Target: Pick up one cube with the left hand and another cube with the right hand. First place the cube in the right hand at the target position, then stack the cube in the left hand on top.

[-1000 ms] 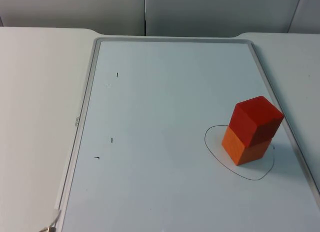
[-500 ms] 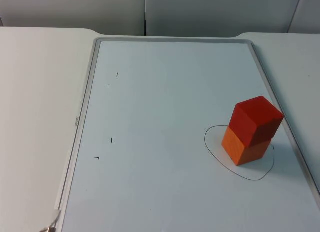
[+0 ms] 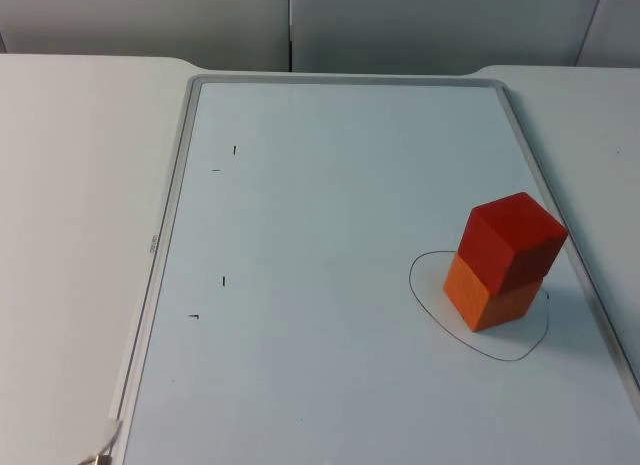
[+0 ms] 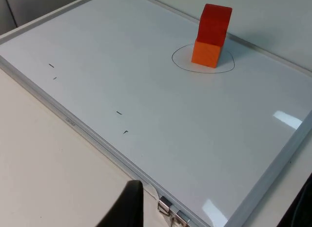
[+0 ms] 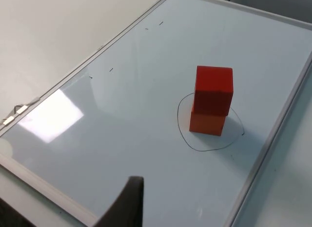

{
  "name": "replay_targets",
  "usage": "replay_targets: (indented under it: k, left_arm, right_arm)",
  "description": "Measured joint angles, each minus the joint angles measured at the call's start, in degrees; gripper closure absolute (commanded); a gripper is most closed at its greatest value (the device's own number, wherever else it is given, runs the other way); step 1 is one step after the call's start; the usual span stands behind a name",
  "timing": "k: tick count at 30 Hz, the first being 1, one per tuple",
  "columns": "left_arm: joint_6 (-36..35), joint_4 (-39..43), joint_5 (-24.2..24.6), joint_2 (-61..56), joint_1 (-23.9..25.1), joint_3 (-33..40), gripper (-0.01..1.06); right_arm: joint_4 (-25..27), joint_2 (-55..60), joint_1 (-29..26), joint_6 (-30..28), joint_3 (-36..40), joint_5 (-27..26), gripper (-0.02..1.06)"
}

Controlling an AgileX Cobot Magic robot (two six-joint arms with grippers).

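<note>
- No change over the last second: red cube [image 3: 512, 240] sits on orange cube [image 3: 490, 295], inside the drawn circle [image 3: 430, 305], whiteboard's [image 3: 300, 385] right side.
- We judge the stack done.
- Left gripper, right gripper: finger opening, we can't tell.

White table [image 3: 70, 185] carries framed whiteboard [image 3: 330, 205]; orange cube [image 3: 490, 297] on whiteboard.

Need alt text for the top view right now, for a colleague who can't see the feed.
A red cube sits stacked on an orange cube inside a hand-drawn outline near the right edge of a whiteboard lying flat on the white table.
</note>
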Motion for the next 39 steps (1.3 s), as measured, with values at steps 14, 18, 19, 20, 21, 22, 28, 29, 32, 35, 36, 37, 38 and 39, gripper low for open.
replay_targets:
  k: [14, 18, 19, 20, 21, 22, 28, 29, 32, 35, 36, 37, 38, 39]
  left_arm:
    - [1.1, 0.0, 0.0, 0.0, 0.0, 0.0, 0.0]
    - [1.1, 0.0, 0.0, 0.0, 0.0, 0.0, 0.0]
    - [1.1, 0.0, 0.0, 0.0, 0.0, 0.0, 0.0]
    - [1.1, 0.0, 0.0, 0.0, 0.0, 0.0, 0.0]
    - [1.2, 0.0, 0.0, 0.0, 0.0, 0.0, 0.0]
    - [1.2, 0.0, 0.0, 0.0, 0.0, 0.0, 0.0]
    - [1.2, 0.0, 0.0, 0.0, 0.0, 0.0, 0.0]
    - [1.3, 0.0, 0.0, 0.0, 0.0, 0.0, 0.0]
    - [1.3, 0.0, 0.0, 0.0, 0.0, 0.0, 0.0]
    - [1.3, 0.0, 0.0, 0.0, 0.0, 0.0, 0.0]
    - [1.3, 0.0, 0.0, 0.0, 0.0, 0.0, 0.0]
    - [1.3, 0.0, 0.0, 0.0, 0.0, 0.0, 0.0]
    - [1.3, 0.0, 0.0, 0.0, 0.0, 0.0, 0.0]
    - [1.3, 0.0, 0.0, 0.0, 0.0, 0.0, 0.0]
  right_arm:
    - [0.0, 0.0, 0.0, 0.0, 0.1, 0.0, 0.0]
    - [0.0, 0.0, 0.0, 0.0, 0.1, 0.0, 0.0]
    - [0.0, 0.0, 0.0, 0.0, 0.1, 0.0, 0.0]
    - [0.0, 0.0, 0.0, 0.0, 0.1, 0.0, 0.0]
    - [0.0, 0.0, 0.0, 0.0, 0.1, 0.0, 0.0]
    - [0.0, 0.0, 0.0, 0.0, 0.1, 0.0, 0.0]
    - [0.0, 0.0, 0.0, 0.0, 0.1, 0.03, 0.0]
    - [0.0, 0.0, 0.0, 0.0, 0.1, 0.03, 0.0]
    - [0.0, 0.0, 0.0, 0.0, 0.1, 0.03, 0.0]
    - [0.0, 0.0, 0.0, 0.0, 0.1, 0.03, 0.0]
    - [0.0, 0.0, 0.0, 0.0, 0.1, 0.03, 0.0]
    - [0.0, 0.0, 0.0, 0.0, 0.1, 0.03, 0.0]
    - [0.0, 0.0, 0.0, 0.0, 0.1, 0.03, 0.0]
    - [0.0, 0.0, 0.0, 0.0, 0.1, 0.03, 0.0]
